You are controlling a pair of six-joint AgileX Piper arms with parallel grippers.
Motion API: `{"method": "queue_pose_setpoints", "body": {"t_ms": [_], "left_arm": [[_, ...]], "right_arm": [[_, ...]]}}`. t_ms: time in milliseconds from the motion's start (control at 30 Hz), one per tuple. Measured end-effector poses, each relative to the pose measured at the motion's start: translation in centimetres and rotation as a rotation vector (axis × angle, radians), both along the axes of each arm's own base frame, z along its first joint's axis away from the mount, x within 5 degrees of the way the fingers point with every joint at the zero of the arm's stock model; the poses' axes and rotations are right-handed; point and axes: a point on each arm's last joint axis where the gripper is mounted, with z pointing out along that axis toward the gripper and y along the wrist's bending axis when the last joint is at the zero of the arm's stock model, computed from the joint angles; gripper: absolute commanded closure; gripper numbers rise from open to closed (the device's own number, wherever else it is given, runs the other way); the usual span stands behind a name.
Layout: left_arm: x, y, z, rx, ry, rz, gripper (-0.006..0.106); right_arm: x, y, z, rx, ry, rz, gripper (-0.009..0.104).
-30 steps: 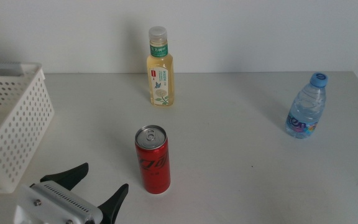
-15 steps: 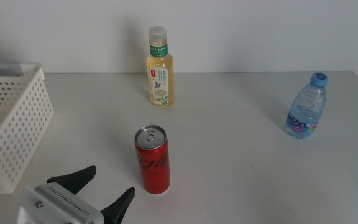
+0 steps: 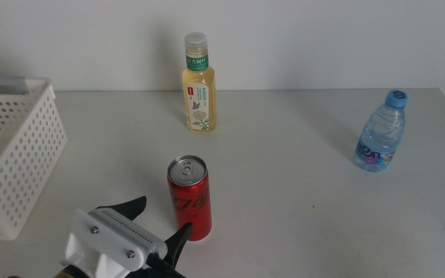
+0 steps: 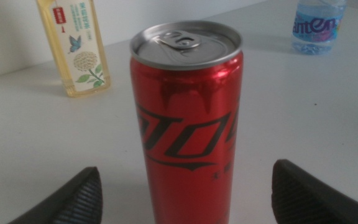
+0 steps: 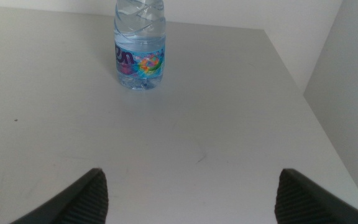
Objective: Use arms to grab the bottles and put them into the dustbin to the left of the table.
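A: Red aluminium first: the slim soda can stands upright on the light-grey desk, near the front edge, pull-tab lid facing up.

B: Where is your left hand?

A: Low at the front of the desk in the middle view, just beside the can on its dustbin side. Its two black fingers are spread wide, released, nothing between them yet. In my left wrist view the can fills the middle of the gap, both jaw tips well clear of its sides. No contact that I can see.

B: The other containers?

A: The yellow tea bottle stands upright at the back of the desk near the wall, pale cap on, green-white label facing forward. It also shows behind the can in the left wrist view. The clear water bottle, blue cap on, stands upright towards the right side, well apart from the other two.

B: And the right hand?

A: Out of the middle view. Its wrist camera shows both dark jaw tips spread apart, released, holding nothing, with the water bottle standing well ahead of them on bare desk.

B: Dustbin?

A: The white perforated basket sits at the left of the desk, only partly in view. I cannot see what is inside.
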Motion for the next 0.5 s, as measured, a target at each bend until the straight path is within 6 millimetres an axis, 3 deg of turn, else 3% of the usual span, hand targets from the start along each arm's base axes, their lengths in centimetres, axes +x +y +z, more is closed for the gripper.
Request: {"method": "queue_pose_setpoints", "body": {"t_ms": [500], "left_arm": [[3.4,-3.2,-1.7,-0.002,0.050,-0.017,0.007]], "right_arm": [[0.0,0.0,0.0,0.000,0.000,0.000,0.020]]}}
